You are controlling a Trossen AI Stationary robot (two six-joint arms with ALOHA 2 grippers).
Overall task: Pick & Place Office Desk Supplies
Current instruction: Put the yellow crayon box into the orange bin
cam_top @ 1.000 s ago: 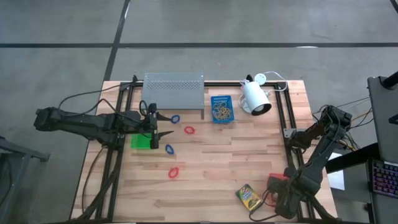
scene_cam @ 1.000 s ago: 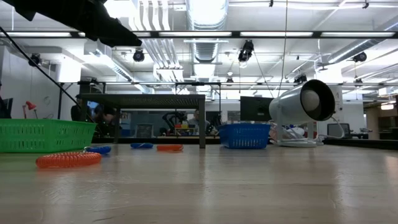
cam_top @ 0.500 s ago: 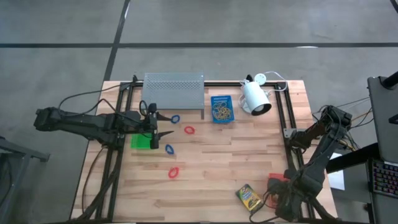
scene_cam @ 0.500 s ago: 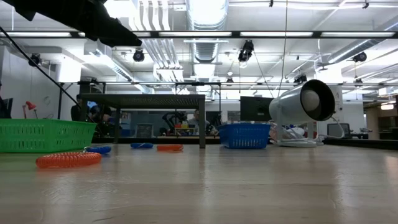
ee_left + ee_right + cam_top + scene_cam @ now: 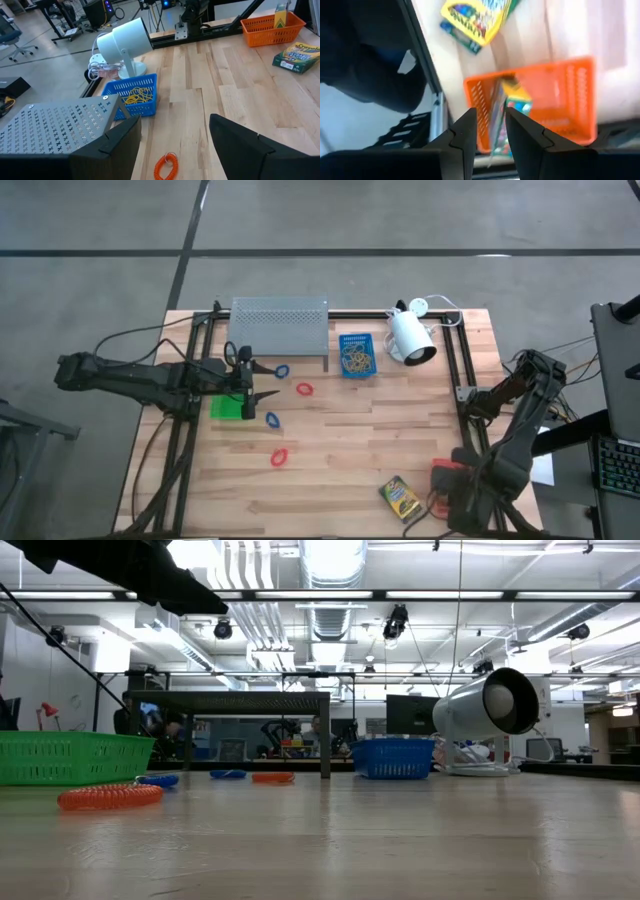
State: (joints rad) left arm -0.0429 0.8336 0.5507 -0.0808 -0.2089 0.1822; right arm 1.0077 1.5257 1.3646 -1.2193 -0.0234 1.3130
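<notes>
Beside the green tray [image 5: 227,408], the left end effector [image 5: 262,394] is hovering with its fingers spread wide, gripping nothing. Far right of that tray, the right end effector [image 5: 488,134] is hanging, slightly parted and empty, over the orange tray [image 5: 570,95], which is holding one crayon box [image 5: 512,112]; the other crayon box [image 5: 399,497] is lying just left of it.

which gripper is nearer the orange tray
Right. The right gripper hangs directly over the orange tray; the left gripper is far across the table by the green tray.
</notes>
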